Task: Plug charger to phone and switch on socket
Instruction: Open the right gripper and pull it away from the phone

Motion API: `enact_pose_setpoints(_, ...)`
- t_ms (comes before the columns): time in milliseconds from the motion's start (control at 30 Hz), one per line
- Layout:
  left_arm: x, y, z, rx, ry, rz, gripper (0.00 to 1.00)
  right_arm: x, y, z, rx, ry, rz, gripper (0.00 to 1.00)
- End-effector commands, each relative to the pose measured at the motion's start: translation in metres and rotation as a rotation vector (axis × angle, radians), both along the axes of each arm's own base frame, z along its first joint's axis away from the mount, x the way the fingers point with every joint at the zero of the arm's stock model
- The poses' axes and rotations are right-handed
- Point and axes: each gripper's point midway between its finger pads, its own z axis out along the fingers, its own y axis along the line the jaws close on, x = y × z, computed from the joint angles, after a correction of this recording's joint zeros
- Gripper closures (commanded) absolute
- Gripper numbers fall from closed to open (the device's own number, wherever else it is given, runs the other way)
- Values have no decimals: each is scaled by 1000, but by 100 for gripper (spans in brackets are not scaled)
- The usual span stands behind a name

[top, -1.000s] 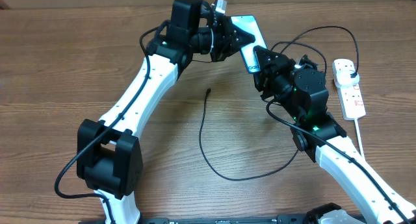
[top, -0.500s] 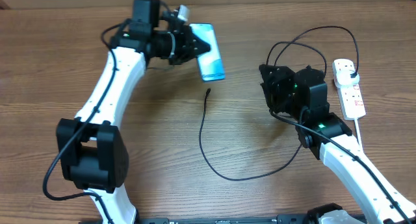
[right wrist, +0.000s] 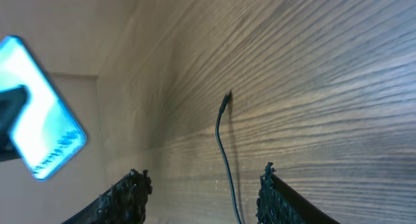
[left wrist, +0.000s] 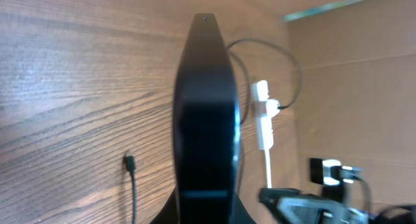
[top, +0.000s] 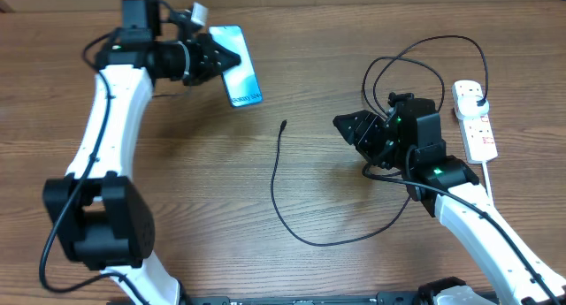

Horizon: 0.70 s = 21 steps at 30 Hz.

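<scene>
My left gripper [top: 215, 61] is shut on the phone [top: 239, 77], holding it tilted above the table at the upper left; its blue-teal screen faces up. In the left wrist view the phone [left wrist: 206, 113] shows edge-on as a dark slab. The charger cable [top: 276, 192] lies on the table, its connector tip [top: 283, 125] free at the centre and also seen in the right wrist view [right wrist: 225, 100]. My right gripper [top: 348, 126] is open and empty, right of the tip. The white socket strip [top: 475, 119] lies at the far right.
The cable loops [top: 416, 62] behind the right arm toward the plug [top: 478, 98] on the strip. The strip's white cord [top: 492, 188] runs down the right side. A cardboard wall [left wrist: 351, 87] stands behind the table.
My left arm has carried the phone leftward, away from the right gripper. My right gripper has let go of the phone, opened, and moved down and turned to point toward the cable tip.
</scene>
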Motion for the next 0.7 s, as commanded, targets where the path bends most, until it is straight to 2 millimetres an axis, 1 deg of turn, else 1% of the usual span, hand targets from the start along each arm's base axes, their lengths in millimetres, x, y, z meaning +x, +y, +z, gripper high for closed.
enact_pose_setpoints(0,-20,0,56,-147,-81,-68,96,6,12,5,20,5,73,44)
enact_pose_setpoints(67,-23,8,63,-200,-78,-76,96,12,20,2,37,49,103,44)
enact_pose_setpoints(133,-23,17,64,-214,-67,-63,96,20,29,-1,51,91,134,46)
enact_pose_setpoints(167,-24,19,64,-220,-62,-60,95,24,32,-1,54,105,145,47)
enact_pose_setpoints(300,-27,22,65,-239,-43,-58,96,44,43,-7,39,160,167,48)
enact_pose_setpoints(400,-27,24,59,-220,-11,-36,96,59,51,-21,22,217,176,47)
enact_pose_setpoints(500,-27,25,53,-198,7,-20,96,68,64,-37,38,269,200,49)
enact_pose_setpoints(600,-28,25,52,-199,18,-18,96,70,72,-55,62,321,197,51)
enact_pose_setpoints(667,-29,25,52,-200,19,-18,96,68,76,-63,72,344,208,51)
